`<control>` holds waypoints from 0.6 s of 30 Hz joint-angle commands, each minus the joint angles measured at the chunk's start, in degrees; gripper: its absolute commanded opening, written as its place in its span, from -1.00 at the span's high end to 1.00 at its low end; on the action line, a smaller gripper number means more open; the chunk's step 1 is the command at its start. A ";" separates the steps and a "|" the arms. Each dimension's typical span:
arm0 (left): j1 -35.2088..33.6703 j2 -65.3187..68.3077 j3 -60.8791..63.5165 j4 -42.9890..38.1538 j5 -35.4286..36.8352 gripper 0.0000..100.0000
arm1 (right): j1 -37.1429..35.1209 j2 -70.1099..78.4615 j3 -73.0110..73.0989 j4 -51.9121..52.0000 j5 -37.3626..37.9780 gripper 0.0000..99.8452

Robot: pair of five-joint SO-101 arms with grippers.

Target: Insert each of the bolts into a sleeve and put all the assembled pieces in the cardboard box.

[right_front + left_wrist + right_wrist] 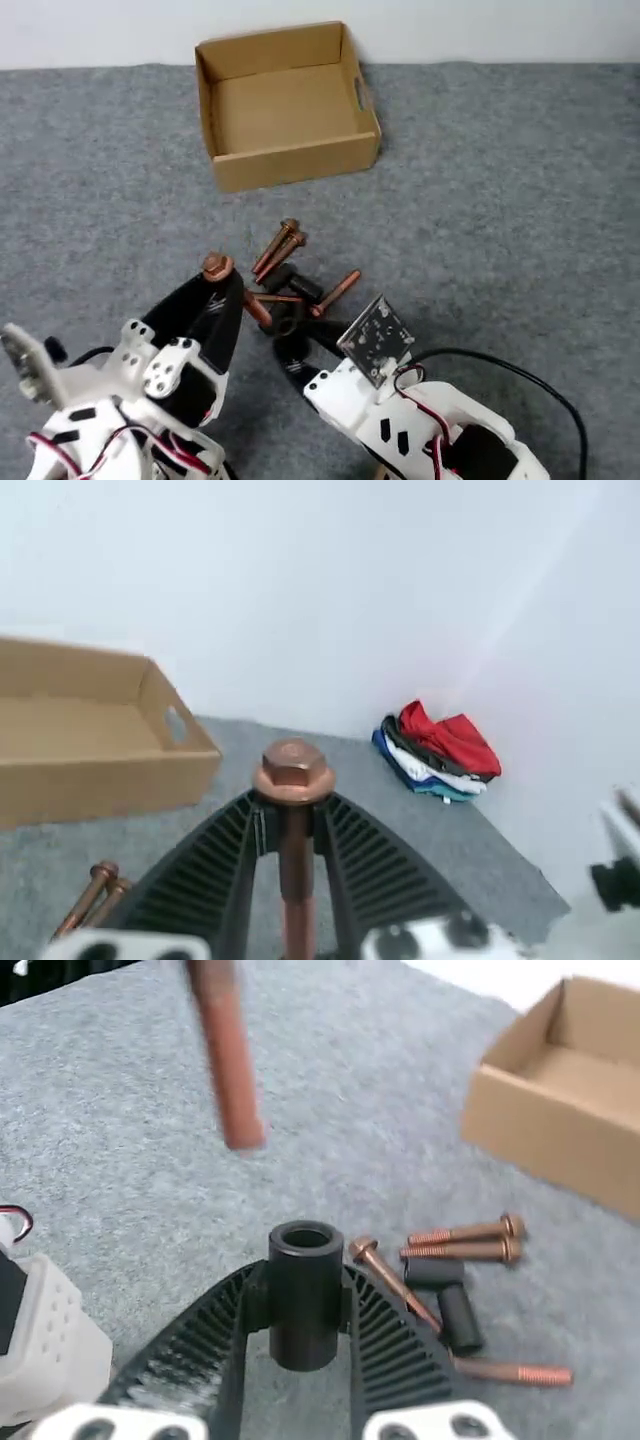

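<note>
My left gripper [293, 815] is shut on a copper bolt [294, 772], head up, held above the carpet. In the high view this bolt [217, 267] slants toward the black sleeve [287, 326] held in my right gripper [290, 338]. My right gripper [303, 1300] is shut on that sleeve [303, 1285], bore facing up. The held bolt's shaft [225, 1060] hangs a little beyond and to one side of it, apart. Several loose bolts [279, 249] and two more sleeves [447, 1295] lie on the carpet. The cardboard box [285, 150] stands open at the back.
Grey carpet covers the table. A white wall runs behind the box. A pile of red, white and blue cloth [438, 748] lies by the wall at the far right. Open carpet lies left and right of the bolt pile [500, 220].
</note>
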 commanded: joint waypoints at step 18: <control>4.40 -0.18 7.16 -3.08 -2.29 0.99 | -0.66 -0.31 -0.79 -6.11 5.80 0.98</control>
